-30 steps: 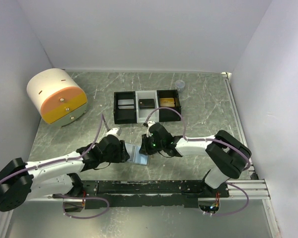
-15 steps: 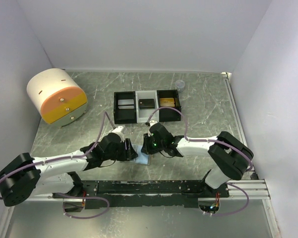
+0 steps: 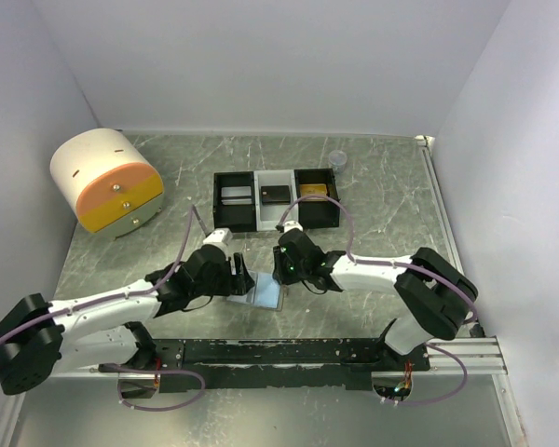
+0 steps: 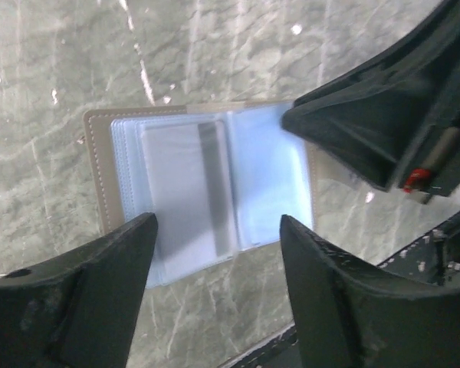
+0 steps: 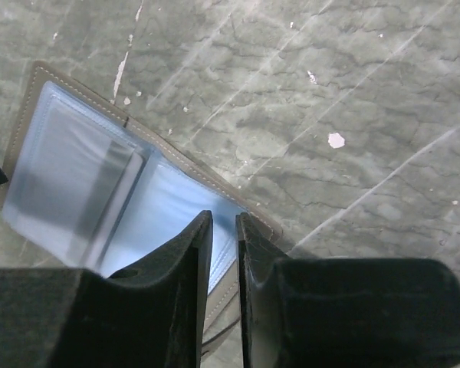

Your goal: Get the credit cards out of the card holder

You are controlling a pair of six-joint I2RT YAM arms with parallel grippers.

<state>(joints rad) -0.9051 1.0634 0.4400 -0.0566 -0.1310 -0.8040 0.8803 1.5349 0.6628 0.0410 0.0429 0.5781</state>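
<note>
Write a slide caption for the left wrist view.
Open card holder on the table under the spread left tool; right tool at one leaf.

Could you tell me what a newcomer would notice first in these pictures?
The card holder lies open in the near middle, pale blue lining up, between the open left gripper and the right gripper at one leaf's edge. At far left stands a round white-and-orange drawer unit.

Card holder [image 4: 203, 192] open, prob. lying flat

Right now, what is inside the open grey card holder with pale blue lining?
The card holder shows clear sleeves and one pale, dark-striped card. The right gripper covers one corner; anything beneath the top sleeve is hidden.
</note>
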